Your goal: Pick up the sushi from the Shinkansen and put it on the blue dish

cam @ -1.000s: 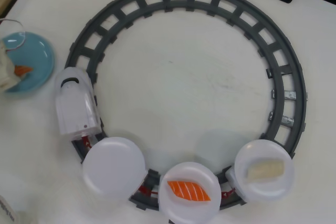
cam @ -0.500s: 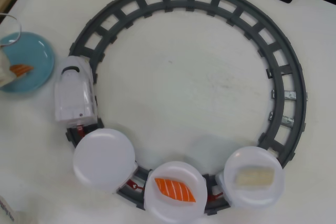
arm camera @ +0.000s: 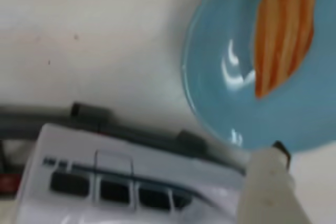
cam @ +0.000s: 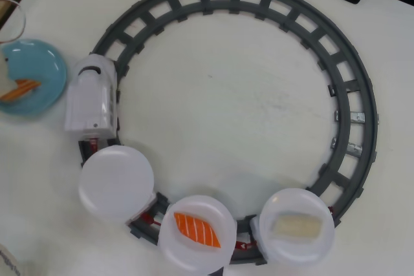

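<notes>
The sushi (arm camera: 283, 30) lies on the blue dish (arm camera: 220, 93), just ahead of the claw's one visible finger (arm camera: 270, 187). The Shinkansen (arm camera: 121, 182) sits beside it. Whether the claw is apart, I cannot tell.

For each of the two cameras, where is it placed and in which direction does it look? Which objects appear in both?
Overhead view: fixed above, facing straight down on the ring track and Shinkansen; no arm part is clearly identifiable.
Wrist view: rides on the arm, looking down closely at the blue dish; one pale finger enters at the bottom.
Shared: the sushi on the blue dish, and the Shinkansen.
</notes>
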